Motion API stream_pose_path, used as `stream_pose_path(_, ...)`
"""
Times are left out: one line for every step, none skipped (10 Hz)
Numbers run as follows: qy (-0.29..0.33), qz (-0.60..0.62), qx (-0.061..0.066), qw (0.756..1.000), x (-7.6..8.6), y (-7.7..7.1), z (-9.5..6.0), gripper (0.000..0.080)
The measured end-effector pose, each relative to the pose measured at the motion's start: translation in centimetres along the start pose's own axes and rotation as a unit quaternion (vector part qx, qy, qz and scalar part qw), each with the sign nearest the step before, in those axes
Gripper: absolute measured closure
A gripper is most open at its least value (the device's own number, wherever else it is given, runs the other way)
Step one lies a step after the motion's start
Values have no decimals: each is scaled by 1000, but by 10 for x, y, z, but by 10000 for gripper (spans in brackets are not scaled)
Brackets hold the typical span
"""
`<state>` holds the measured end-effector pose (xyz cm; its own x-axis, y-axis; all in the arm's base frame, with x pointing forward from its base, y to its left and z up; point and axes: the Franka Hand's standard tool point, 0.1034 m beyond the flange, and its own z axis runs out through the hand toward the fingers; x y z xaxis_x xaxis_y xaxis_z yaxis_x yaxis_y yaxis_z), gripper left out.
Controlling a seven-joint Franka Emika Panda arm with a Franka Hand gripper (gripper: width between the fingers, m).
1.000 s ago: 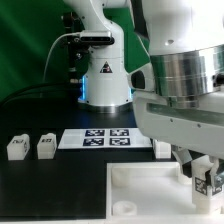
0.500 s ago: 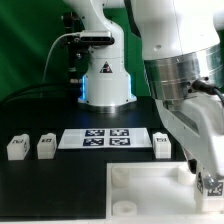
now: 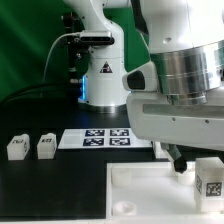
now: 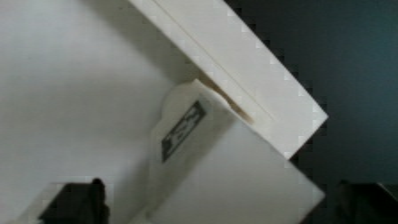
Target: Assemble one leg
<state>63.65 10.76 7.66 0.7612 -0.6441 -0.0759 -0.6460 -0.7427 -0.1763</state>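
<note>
The leg (image 3: 209, 180) now stands clear of the pincer — jaws opened wide.

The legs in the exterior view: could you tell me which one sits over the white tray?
The tagged leg at the exterior view's right edge, over the tray; two other legs stand on the black table far left.

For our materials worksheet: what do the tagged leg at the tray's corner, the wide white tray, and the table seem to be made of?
The leg: probably matte white plastic, with a printed black-and-white tag on its face.
The white tray: likely the same plastic; smooth, even white, with moulded-looking raised edges.
The table: a dark, dull, non-reflective surface; its material cannot be told.
</note>
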Motion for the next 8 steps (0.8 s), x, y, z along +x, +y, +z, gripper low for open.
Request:
stream_pose_path(0,-42,0,999,1,1,0,151)
stream_pose_path(0,-77,0,997,1,1,0,151)
stream_pose_path(0,-149,-5,989,1,2,0,150)
stream_pose_path(-8,-257,-43,965,-6,2,0,150)
stream_pose_path(-6,-284,-57,957,-11,-4,-1,150)
stream_pose_path(-6,-274,-51,960,-9,-4,0,150)
stream_pose_path(-5,-265,-51,963,-8,-3,0,244)
stream_pose_path(-4,-208,-49,977,-10,-4,0,244)
